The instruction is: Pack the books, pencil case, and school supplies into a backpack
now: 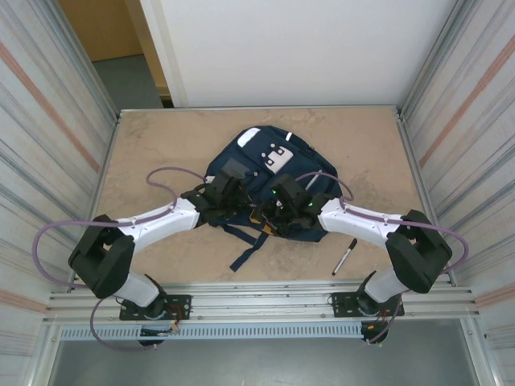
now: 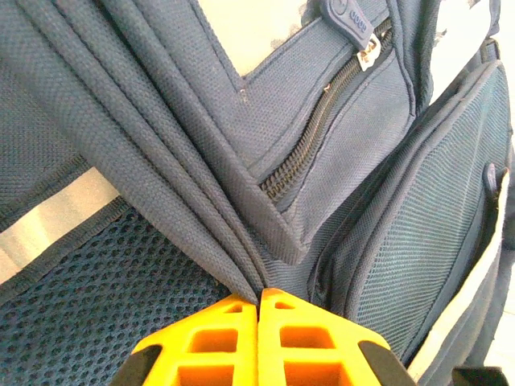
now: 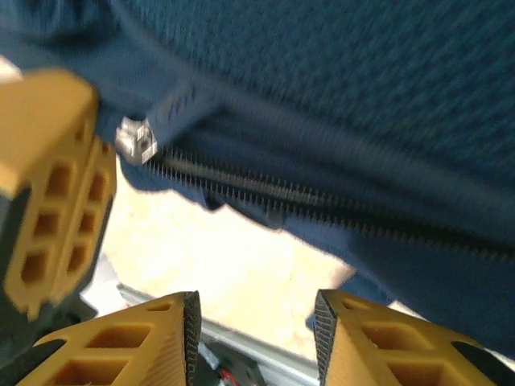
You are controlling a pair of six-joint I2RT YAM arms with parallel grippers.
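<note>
The navy backpack (image 1: 269, 165) lies mid-table with its white patches toward the far side. Both grippers are at its near edge. My left gripper (image 1: 233, 195) is shut on a fold of the backpack's fabric (image 2: 241, 265), just below a closed zipper (image 2: 310, 137). My right gripper (image 1: 278, 207) is open, its jaws (image 3: 256, 322) wide apart under the lifted fabric, with a zipper line (image 3: 322, 205) and its metal slider (image 3: 137, 138) above them. The black marker pen (image 1: 344, 256) lies on the table right of the backpack. The book, pencil case, bar and pad are out of view.
A dark strap (image 1: 245, 256) trails from the backpack toward the near edge. Metal walls close in the table (image 1: 161, 145) on the left and right. In the right wrist view the left gripper's orange fingers (image 3: 56, 185) are close by on the left.
</note>
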